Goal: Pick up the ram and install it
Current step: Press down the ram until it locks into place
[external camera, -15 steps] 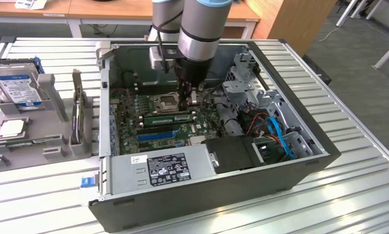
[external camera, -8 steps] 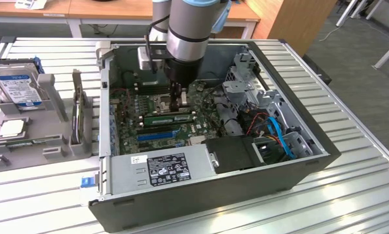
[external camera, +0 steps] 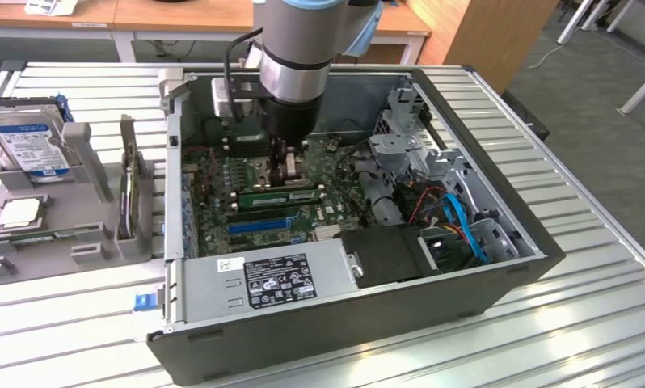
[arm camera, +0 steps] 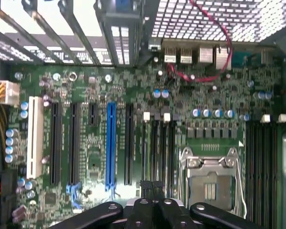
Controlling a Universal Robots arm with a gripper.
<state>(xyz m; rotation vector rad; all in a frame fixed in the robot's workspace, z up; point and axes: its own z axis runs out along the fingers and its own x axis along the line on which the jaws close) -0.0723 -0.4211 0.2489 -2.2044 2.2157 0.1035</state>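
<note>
Green ram [external camera: 280, 196] upright in its motherboard [external camera: 260, 174] slot, long axis across the exterior view, jaws clenched empty above.

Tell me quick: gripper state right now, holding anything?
Gripper: shut, with nothing visible between the fingers, low over the motherboard inside the case.

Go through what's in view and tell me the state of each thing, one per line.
End effector: shut, over the motherboard inside the case.
Ram: upright in a motherboard slot, not gripped.
Computer case: side panel off, interior exposed.
CPU socket: no chip or cooler on it.
Hard drive: outside the case, in a holder.
</note>
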